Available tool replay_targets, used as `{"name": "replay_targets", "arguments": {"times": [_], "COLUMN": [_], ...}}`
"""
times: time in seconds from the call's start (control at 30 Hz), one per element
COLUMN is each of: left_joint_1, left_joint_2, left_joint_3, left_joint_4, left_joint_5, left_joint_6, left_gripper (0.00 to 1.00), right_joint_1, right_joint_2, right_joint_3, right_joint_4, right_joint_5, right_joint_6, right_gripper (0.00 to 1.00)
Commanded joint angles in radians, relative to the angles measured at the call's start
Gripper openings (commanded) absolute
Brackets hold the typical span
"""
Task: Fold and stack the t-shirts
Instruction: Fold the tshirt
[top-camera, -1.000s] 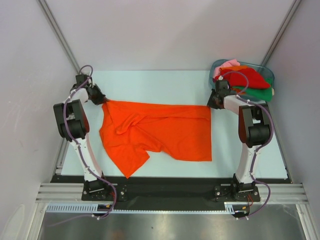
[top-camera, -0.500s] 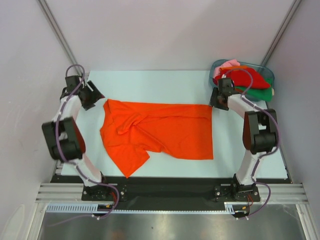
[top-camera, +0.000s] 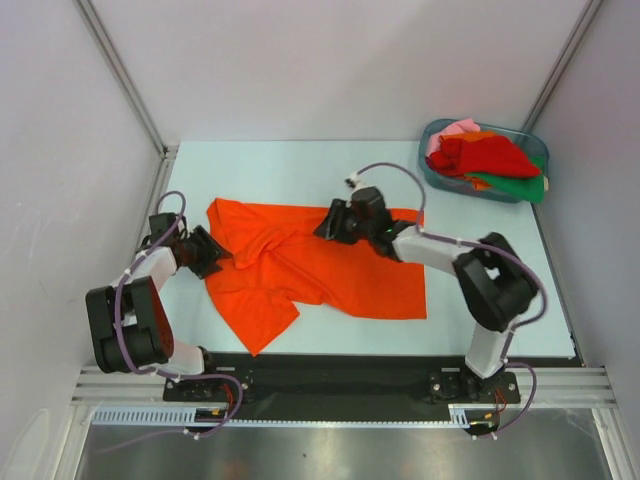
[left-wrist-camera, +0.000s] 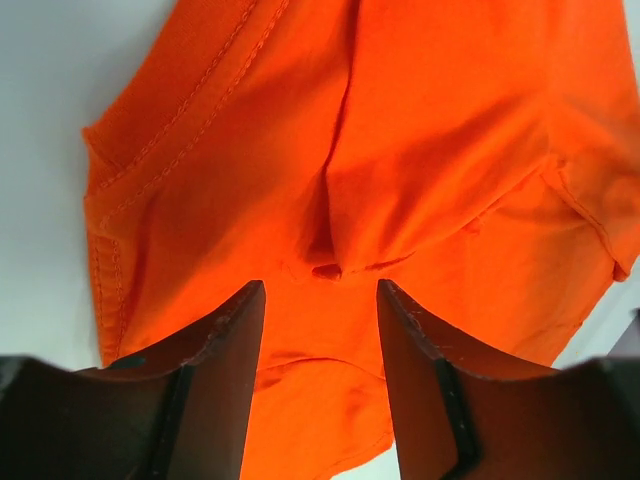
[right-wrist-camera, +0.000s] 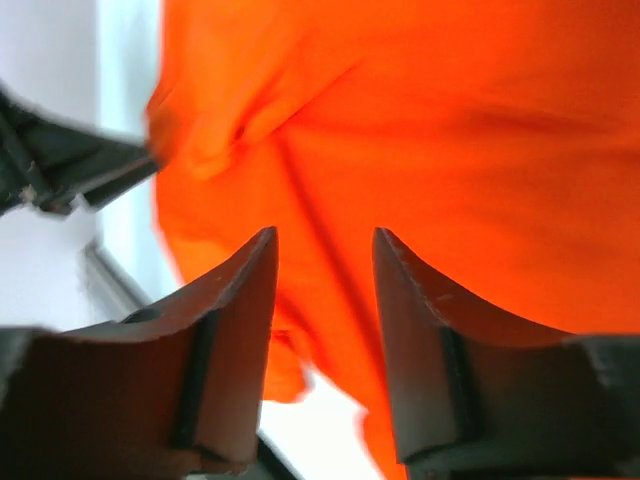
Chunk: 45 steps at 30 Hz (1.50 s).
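Jaws apart over orange t-shirt (top-camera: 335, 278)

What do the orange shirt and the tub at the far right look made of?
The orange shirt looks like soft, matte knit cloth, probably cotton jersey: it wrinkles loosely, and the left wrist view shows stitched hems. The tub looks like smooth, translucent bluish plastic, judging by its see-through wall and rigid rounded rim.

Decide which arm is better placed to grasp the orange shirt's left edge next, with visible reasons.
Left: left gripper, open, sits at that edge of the orange shirt; right gripper hovers mid-shirt.
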Motion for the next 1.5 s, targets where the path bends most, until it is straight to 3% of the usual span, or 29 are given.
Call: {"name": "replay_targets", "arguments": {"times": [0.0,0.03,0.17,0.33,0.53,0.7,0.83,1.17,1.23,1.33,1.47], "left_joint_1": [-0.003,-0.003,-0.011,-0.014,-0.031,-0.043,-0.049,-0.058,-0.057,-0.057,-0.057], "left_joint_2": [-0.025,-0.016,0.0,0.037,0.075,0.09,0.115,0.115,0.104,0.084,0.034], "left_joint_3": [0.012,0.018,0.014,0.014,0.006,-0.005,0.003,0.005,0.009,0.026,0.047], "left_joint_4": [0.097,0.095,0.115,0.106,0.116,0.136,0.152,0.153,0.153,0.137,0.103], "left_joint_5": [0.042,0.054,0.059,0.059,0.065,0.056,0.067,0.091,0.1,0.093,0.07], "left_joint_6": [-0.015,-0.011,-0.018,-0.016,-0.018,-0.024,-0.031,-0.031,-0.038,-0.036,-0.018], "left_gripper": [0.56,0.57,0.55,0.44,0.53,0.53,0.41,0.22,0.1,0.0,0.0], "right_joint_1": [0.083,0.097,0.142,0.179,0.185,0.186,0.188,0.203,0.205,0.203,0.203], "right_joint_2": [0.131,0.198,0.333,0.406,0.481,0.519,0.554,0.591,0.594,0.585,0.548], "right_joint_3": [0.067,0.111,0.2,0.233,0.291,0.323,0.371,0.421,0.417,0.409,0.4], "right_joint_4": [0.242,0.278,0.308,0.332,0.342,0.339,0.333,0.306,0.314,0.319,0.287], "right_joint_5": [-0.057,-0.071,-0.099,-0.071,-0.074,-0.062,-0.071,-0.076,-0.082,-0.094,-0.093], "right_joint_6": [0.194,0.228,0.311,0.335,0.363,0.368,0.381,0.397,0.398,0.394,0.356], "right_gripper": [0.46,0.37,0.34,0.36,0.41,0.41,0.41,0.37,0.26,0.16,0.08]}}
